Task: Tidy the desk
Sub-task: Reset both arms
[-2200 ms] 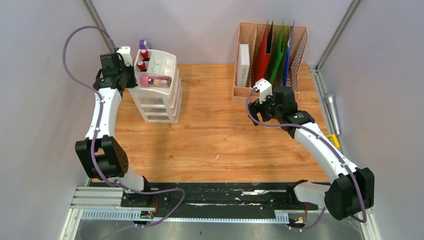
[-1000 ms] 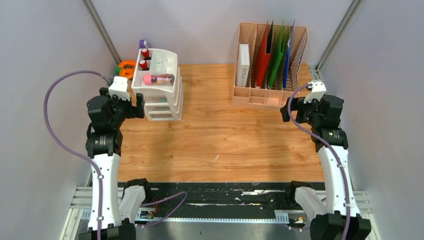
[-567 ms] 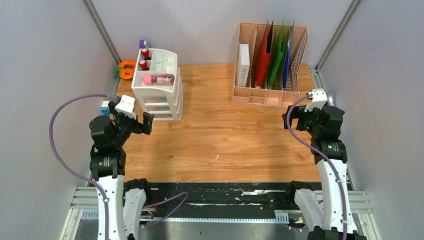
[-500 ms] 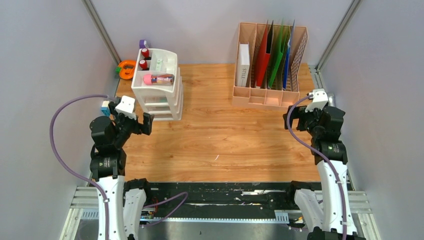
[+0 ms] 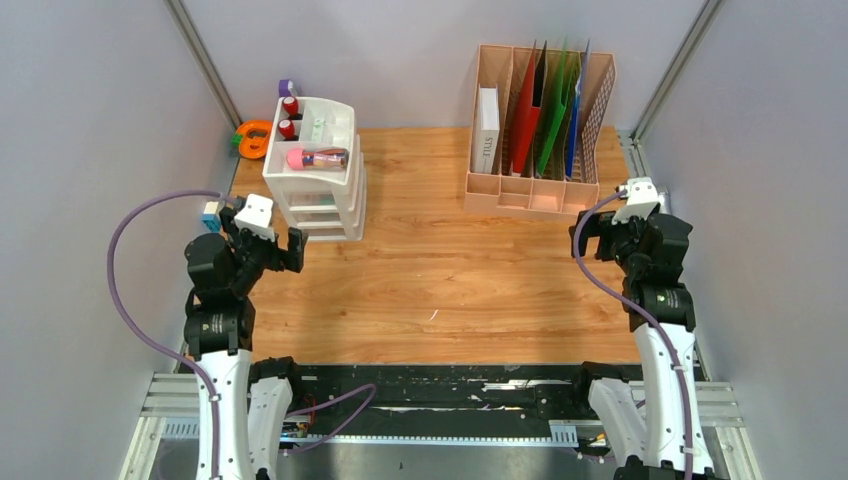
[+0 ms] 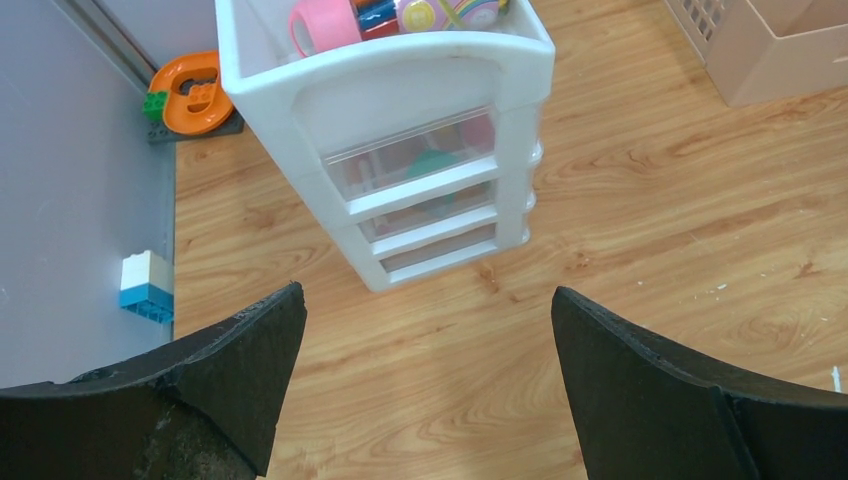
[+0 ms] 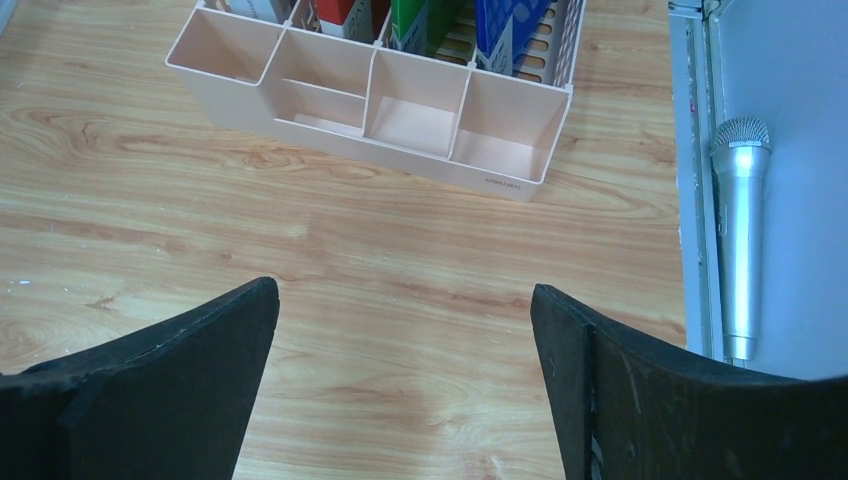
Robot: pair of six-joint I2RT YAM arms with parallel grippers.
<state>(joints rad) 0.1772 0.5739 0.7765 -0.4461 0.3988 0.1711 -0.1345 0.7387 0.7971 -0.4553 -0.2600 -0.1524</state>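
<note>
The desk [image 5: 450, 270] is a light wood-grain top between grey walls. My left gripper [image 5: 262, 245] hovers over its left side, just in front of a white three-drawer unit [image 5: 315, 180]. The left wrist view shows that gripper [image 6: 425, 330] open, with only bare wood between its fingers and the drawer unit [image 6: 400, 130] ahead. Over the right side, my right gripper [image 5: 630, 235] sits in front of a pink file organizer [image 5: 540, 120]. It is open too [image 7: 405, 320] and holds nothing, with the organizer [image 7: 400, 110] ahead of it.
Red-capped items and a pink-capped bottle fill the drawer unit's top tray. An orange toy [image 6: 195, 90] and a blue-and-white brick [image 6: 145, 285] lie by the left wall. A silver microphone [image 7: 740, 230] rests in the right rail channel. Folders stand in the organizer.
The left arm has drawn back toward the near edge, away from the drawer unit, and the right has moved up and to the right. The left gripper has opened, and the right stayed open.
</note>
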